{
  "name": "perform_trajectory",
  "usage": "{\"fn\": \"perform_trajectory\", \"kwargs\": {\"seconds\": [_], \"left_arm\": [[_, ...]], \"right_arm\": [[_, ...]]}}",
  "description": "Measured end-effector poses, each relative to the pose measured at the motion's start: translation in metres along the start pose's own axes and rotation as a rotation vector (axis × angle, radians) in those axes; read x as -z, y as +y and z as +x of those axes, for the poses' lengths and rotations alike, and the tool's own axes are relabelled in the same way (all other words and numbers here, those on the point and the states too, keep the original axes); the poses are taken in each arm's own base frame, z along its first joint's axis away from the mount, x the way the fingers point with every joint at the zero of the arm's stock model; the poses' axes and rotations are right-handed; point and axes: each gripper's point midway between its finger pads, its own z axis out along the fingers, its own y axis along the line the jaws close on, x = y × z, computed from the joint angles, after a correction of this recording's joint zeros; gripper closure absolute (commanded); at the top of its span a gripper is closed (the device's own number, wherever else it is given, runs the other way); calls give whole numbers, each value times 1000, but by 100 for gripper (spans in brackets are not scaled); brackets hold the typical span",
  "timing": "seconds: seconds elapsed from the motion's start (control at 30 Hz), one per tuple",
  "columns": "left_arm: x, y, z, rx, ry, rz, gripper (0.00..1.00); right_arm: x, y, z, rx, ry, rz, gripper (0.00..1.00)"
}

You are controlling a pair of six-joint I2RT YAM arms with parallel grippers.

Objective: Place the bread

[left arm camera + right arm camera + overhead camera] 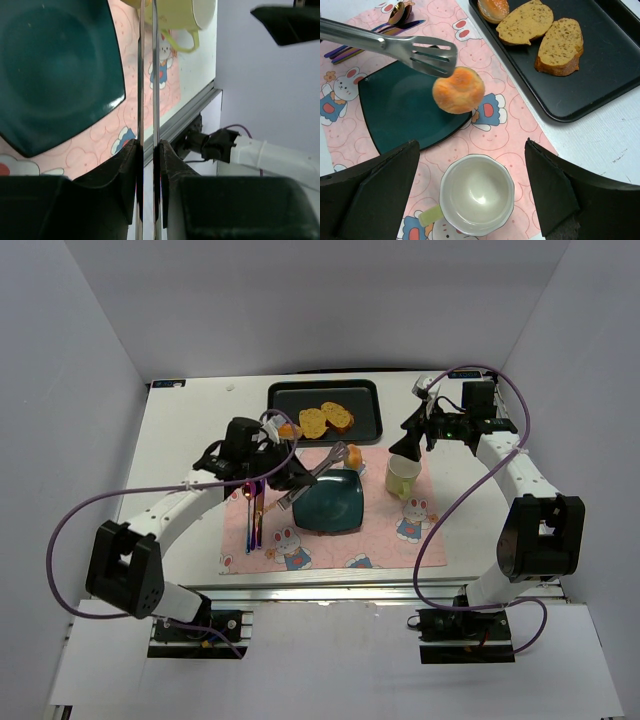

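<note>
The bread (pixel 458 91), a small round orange-brown bun, hangs at the tip of metal tongs (pixel 395 46) just over the right corner of the teal plate (pixel 395 115). From above, the bread (pixel 353 455) sits at the plate's (pixel 335 510) far right corner. My left gripper (pixel 148 145) is shut on the tongs' two arms (pixel 147 75), left of the plate (pixel 50 65). My right gripper (pixel 472 165) stands open above a yellow-green mug (pixel 477 194), holding nothing.
A black tray (pixel 365 425) at the back holds two toasted slices (pixel 542 30) and an oval bun (pixel 493 9). The mug (pixel 402 477) stands right of the plate on a pink placemat (pixel 400 550). Cutlery (pixel 255 515) lies left of the plate.
</note>
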Motion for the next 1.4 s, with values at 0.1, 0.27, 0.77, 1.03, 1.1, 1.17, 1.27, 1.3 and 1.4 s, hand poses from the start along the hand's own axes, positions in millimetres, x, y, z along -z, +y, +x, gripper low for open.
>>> {"fn": "perform_trajectory", "kwargs": {"seconds": [0.1, 0.27, 0.77, 1.03, 1.1, 1.17, 1.27, 1.3, 1.4], "left_arm": [[9, 2, 12, -7, 9, 4, 100], [17, 14, 31, 5, 32, -20, 100], [18, 41, 52, 16, 93, -99, 65], [22, 48, 52, -5, 100, -145, 59], [23, 48, 50, -4, 98, -152, 59], [25, 49, 48, -5, 92, -160, 59], [27, 50, 44, -1, 80, -175, 58], [28, 51, 42, 2, 77, -180, 58], [32, 54, 40, 9, 69, -194, 58]], "right_arm": [[0, 1, 0, -1, -2, -4, 11], [0, 2, -1, -2, -7, -12, 11], [1, 4, -2, -1, -8, -14, 11], [3, 6, -6, 7, -13, -11, 11], [3, 6, -6, 7, -13, -11, 11], [3, 6, -6, 7, -13, -11, 11], [3, 6, -6, 7, -13, -11, 11], [3, 6, -6, 7, -13, -11, 11], [3, 6, -6, 7, -13, -11, 11]]}}
